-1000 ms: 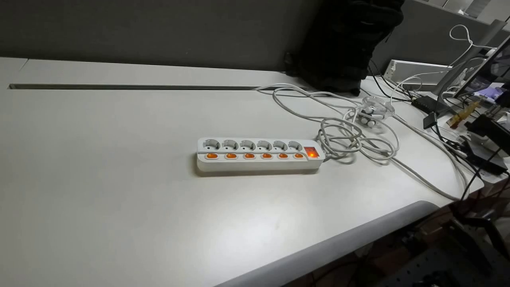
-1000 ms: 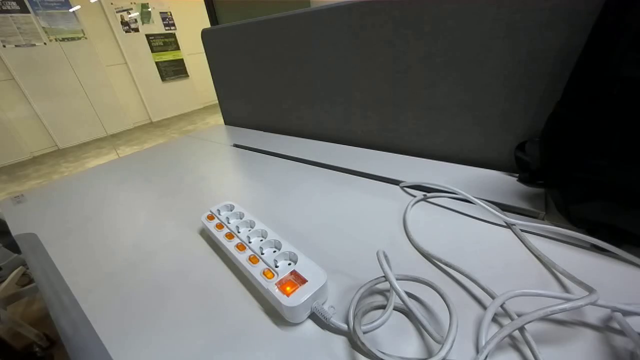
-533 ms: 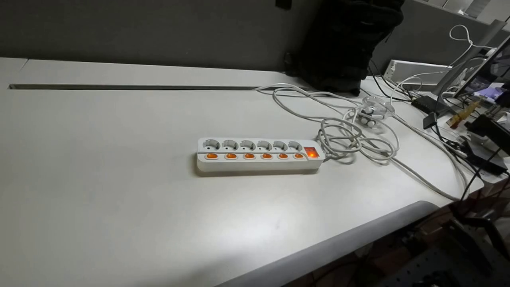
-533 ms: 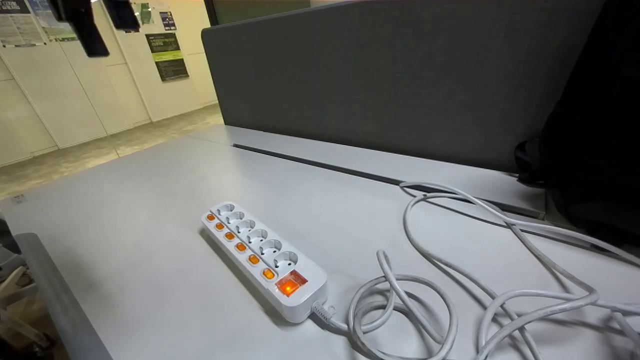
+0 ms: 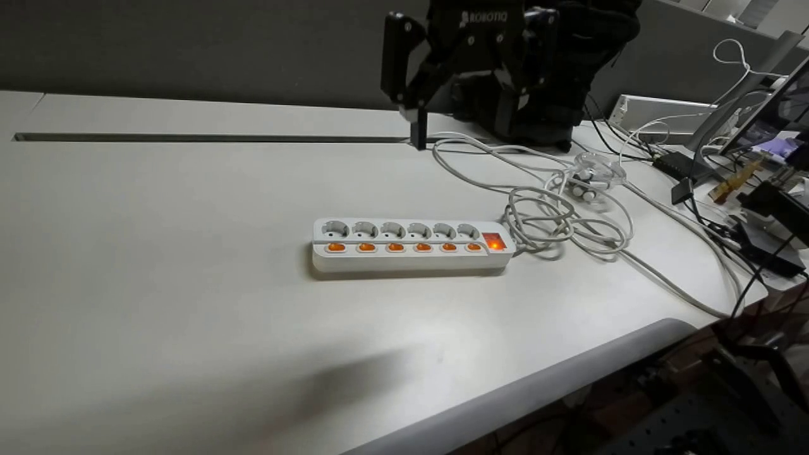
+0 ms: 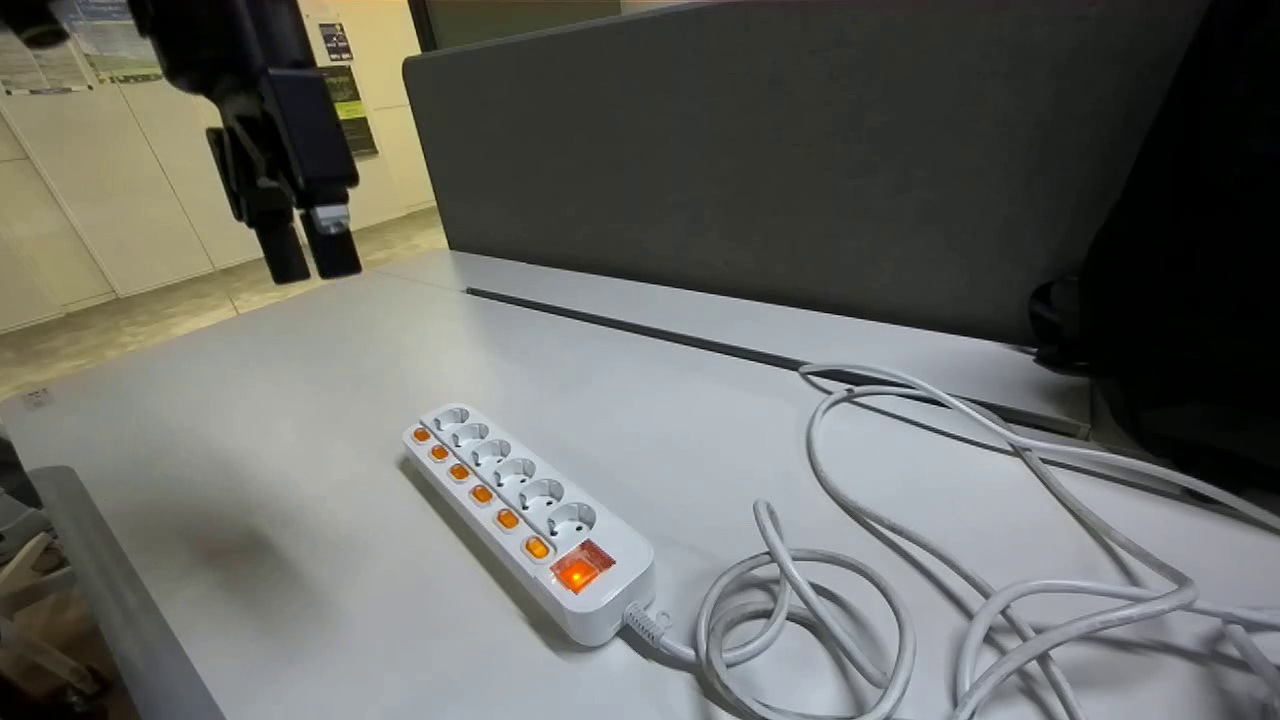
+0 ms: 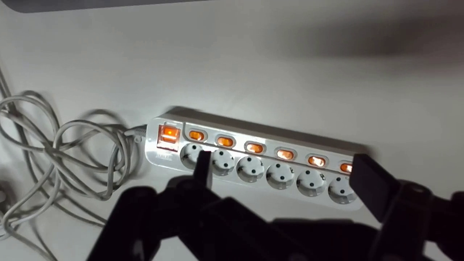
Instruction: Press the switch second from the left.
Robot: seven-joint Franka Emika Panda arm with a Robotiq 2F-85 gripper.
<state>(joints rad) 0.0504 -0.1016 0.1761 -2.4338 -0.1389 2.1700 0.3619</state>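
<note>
The white power strip (image 5: 411, 261) lies on the desk with its cable end at the right in an exterior view; it also shows in an exterior view (image 6: 590, 610) and the wrist view (image 7: 235, 180). The orange switch second from the cable-free end (image 5: 366, 248) is visible in both exterior views (image 6: 440, 453) and in the wrist view (image 7: 317, 161). My gripper (image 5: 461, 129) is open and empty, in the air above the desk and apart from the strip; it also shows in an exterior view (image 6: 312, 262). In the wrist view its fingers (image 7: 282, 161) stand wide apart; one partly covers the outermost switch.
White cable loops (image 5: 537, 215) lie beside the strip's cable end. A black backpack (image 5: 594, 38) stands against the grey partition (image 5: 253, 50) behind the desk. A larger lit orange main switch (image 5: 495, 241) sits at the cable end. The desk's grey front edge (image 5: 537, 379) shows.
My gripper has come down into both exterior views from above, open. Its shadow now lies on the desk. The strip and its switches have not moved.
</note>
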